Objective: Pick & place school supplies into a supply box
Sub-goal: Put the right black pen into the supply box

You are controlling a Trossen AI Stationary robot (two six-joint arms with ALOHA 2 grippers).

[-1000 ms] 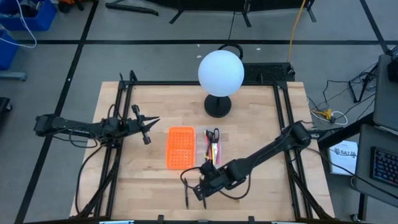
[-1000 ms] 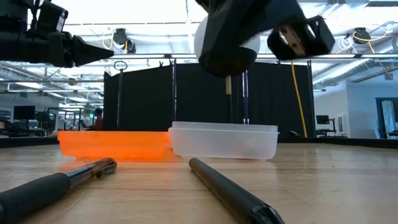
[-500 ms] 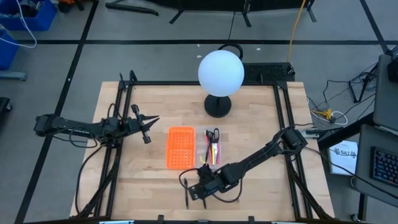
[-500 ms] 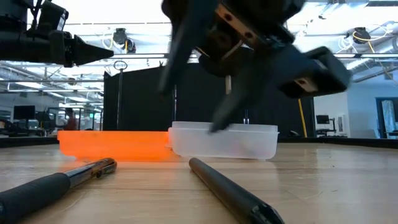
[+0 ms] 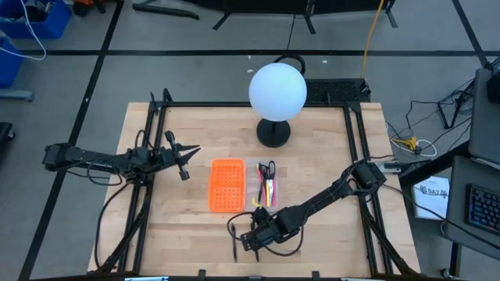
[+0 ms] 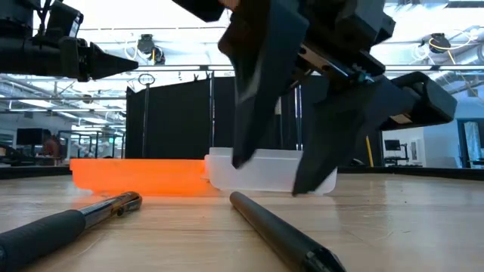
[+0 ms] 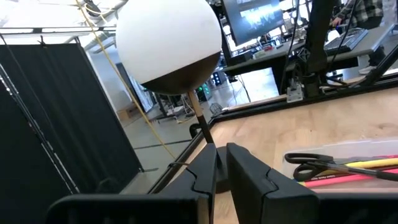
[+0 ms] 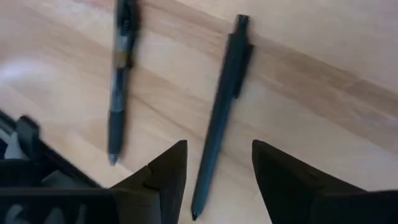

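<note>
Right gripper (image 8: 214,171) open over black pen (image 8: 221,112)

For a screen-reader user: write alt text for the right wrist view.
The right end effector, fingers open, hangs above a black pen lying on the wooden table. A second dark pen lies beside it, apart.

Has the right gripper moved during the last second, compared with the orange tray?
Yes. In the low view the right gripper has come down toward the table, with hardly any sideways shift relative to the orange tray, and it now stands open over the dark pen.
</note>
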